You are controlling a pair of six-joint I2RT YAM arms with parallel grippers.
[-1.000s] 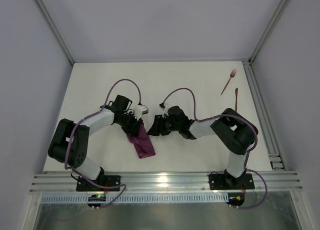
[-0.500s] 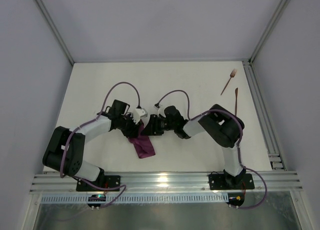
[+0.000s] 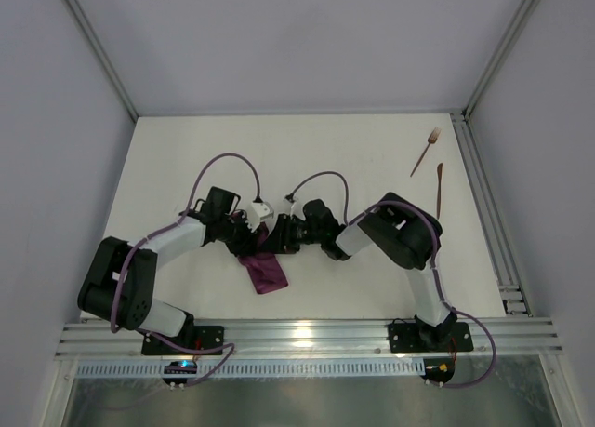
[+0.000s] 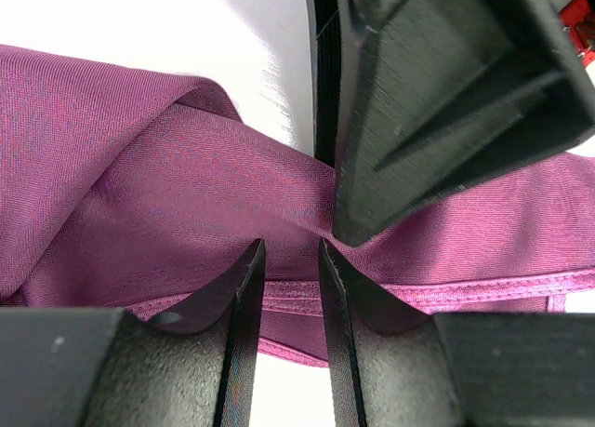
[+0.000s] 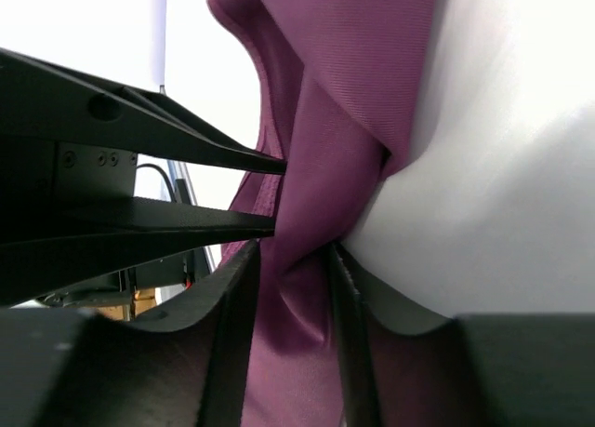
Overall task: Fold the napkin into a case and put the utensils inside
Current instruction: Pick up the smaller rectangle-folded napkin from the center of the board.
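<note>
The plum-purple napkin [image 3: 265, 273] lies bunched as a short strip near the table's front, its upper end raised between both grippers. My left gripper [image 3: 254, 230] [image 4: 290, 252] has its fingertips apart at the napkin [image 4: 139, 166], and the hem crosses the gap. My right gripper [image 3: 280, 233] [image 5: 290, 260] meets it from the right, its jaws closed on a fold of napkin [image 5: 353, 73] that fills the gap. One right gripper finger [image 4: 418, 120] looms close in the left wrist view. The fork [image 3: 426, 152] and knife [image 3: 439, 181] lie at the far right. No case shape shows.
An aluminium rail [image 3: 483, 194] runs along the table's right edge beside the utensils, and another rail [image 3: 307, 334] crosses the near edge by the arm bases. Purple cables [image 3: 228, 159] arch over both forearms. Grey walls enclose the table.
The right arm has swung left until its gripper meets the left one, and its jaws have narrowed onto the cloth. The left gripper has shifted slightly, still at the napkin's upper end.
</note>
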